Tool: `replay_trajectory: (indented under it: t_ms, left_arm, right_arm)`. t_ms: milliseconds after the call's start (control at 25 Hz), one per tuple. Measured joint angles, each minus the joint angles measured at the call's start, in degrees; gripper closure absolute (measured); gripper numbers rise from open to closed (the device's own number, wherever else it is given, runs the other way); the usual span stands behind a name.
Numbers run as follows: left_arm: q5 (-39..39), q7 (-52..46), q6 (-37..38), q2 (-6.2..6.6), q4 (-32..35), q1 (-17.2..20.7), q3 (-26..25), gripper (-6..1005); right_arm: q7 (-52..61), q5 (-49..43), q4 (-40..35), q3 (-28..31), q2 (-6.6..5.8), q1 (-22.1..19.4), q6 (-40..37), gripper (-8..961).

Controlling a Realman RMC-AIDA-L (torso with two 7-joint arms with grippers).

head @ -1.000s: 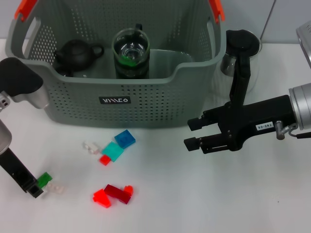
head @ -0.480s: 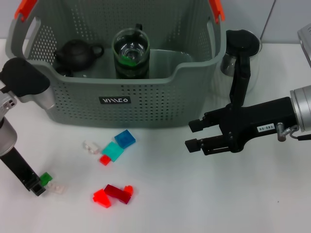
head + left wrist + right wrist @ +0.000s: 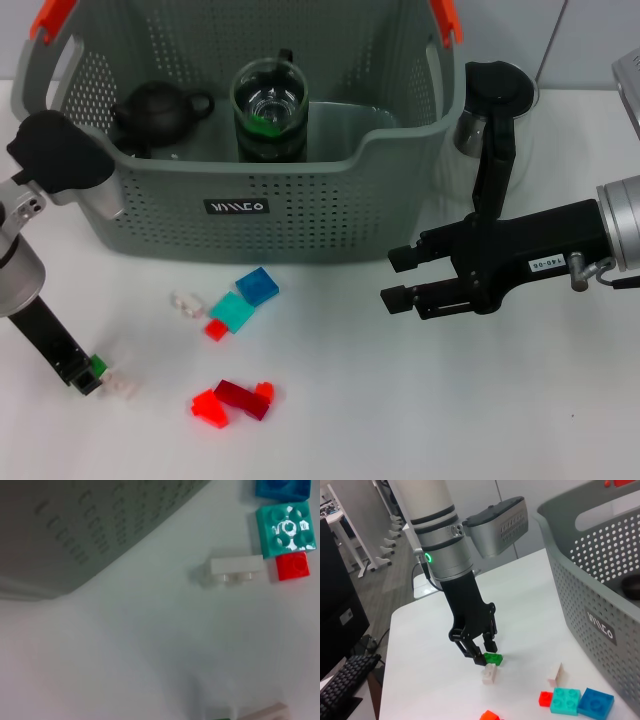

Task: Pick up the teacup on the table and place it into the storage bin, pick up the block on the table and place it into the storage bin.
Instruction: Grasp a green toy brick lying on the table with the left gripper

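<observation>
The left gripper (image 3: pixel 88 378) is down at the white counter (image 3: pixel 420 400), near its front-left corner, w/ fingers (image 3: pixel 479 656) clamped on a small green block (image 3: pixel 97 366); a white block (image 3: pixel 122 383) lies just beside it, touching or nearly so. In the right wrist view the green block (image 3: pixel 493 658) sits betw. the black fingers w/ the white block (image 3: pixel 490 672) right next to it. Right gripper (image 3: pixel 398 277) hovers over the counter's right side, in front of the basket's right corner, fingers spread apart & holding nothing. The storage bin (image 3: pixel 300 210), a grey perforated basket w/ orange handle clips, stands at the back; inside it are a black teapot (image 3: pixel 155 110) on the left & a glass teacup (image 3: pixel 268 108) w/ a dark band near the middle. Behind the right arm, outside the basket, is a glass pitcher w/ a black lid (image 3: pixel 497 100). Loose blocks in front of the basket: blue (image 3: pixel 257 285), teal (image 3: pixel 233 311), small red (image 3: pixel 216 329), a clear-white one (image 3: pixel 186 302), plus a red & dark-red cluster (image 3: pixel 233 399) nearer the front edge. Left wrist view shows the basket wall (image 3: pixel 90 525) & the teal (image 3: pixel 285 527), red (image 3: pixel 292 565) & white (image 3: pixel 235 570) blocks.
</observation>
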Motion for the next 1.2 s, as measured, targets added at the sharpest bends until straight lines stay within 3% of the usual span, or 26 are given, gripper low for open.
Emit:
replay_trajectory:
  t_ms: [1200]
  left_arm:
    - [0.1,-0.9,0.4,-0.27,3.0,1.6,1.1,757]
  right_arm:
    - [-0.6,0.0,0.0,0.0,0.00,0.0,0.0,343]
